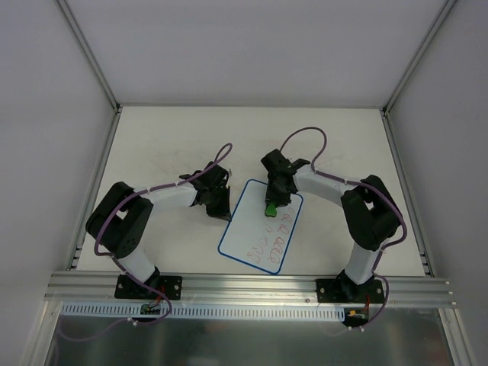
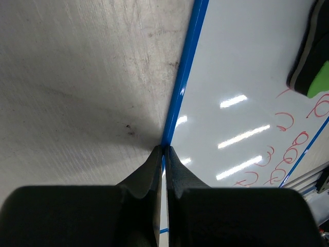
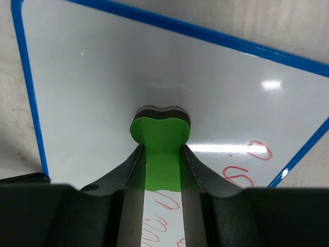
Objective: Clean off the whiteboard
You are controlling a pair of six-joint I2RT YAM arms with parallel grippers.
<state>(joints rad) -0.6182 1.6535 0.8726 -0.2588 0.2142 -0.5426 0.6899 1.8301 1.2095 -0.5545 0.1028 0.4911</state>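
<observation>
Whiteboard [image 1: 255, 229] flat on the bench [image 1: 168, 145], lying skewed between the two arms. Left fingers [image 2: 158, 157] narrow, pinching its blue left rim. Right fingers [image 3: 134, 170] clamp a green eraser [image 3: 159, 133], its pad pressed on the board's far half. Red scribbles [image 1: 278, 242] cover the near right part.

The whiteboard [image 1: 248, 225] is glossy white with a thin blue rim, and rows of red looped scribbles [image 1: 278, 242] run along one side. The eraser [image 3: 159, 131] is bright green over a dark grey-black layer. The table [image 1: 168, 145] is off-white with faint grey smudges. The left arm [image 1: 171, 196] and right arm [image 1: 324, 183] are black and white, trailing purple cables [image 1: 305, 131].
</observation>
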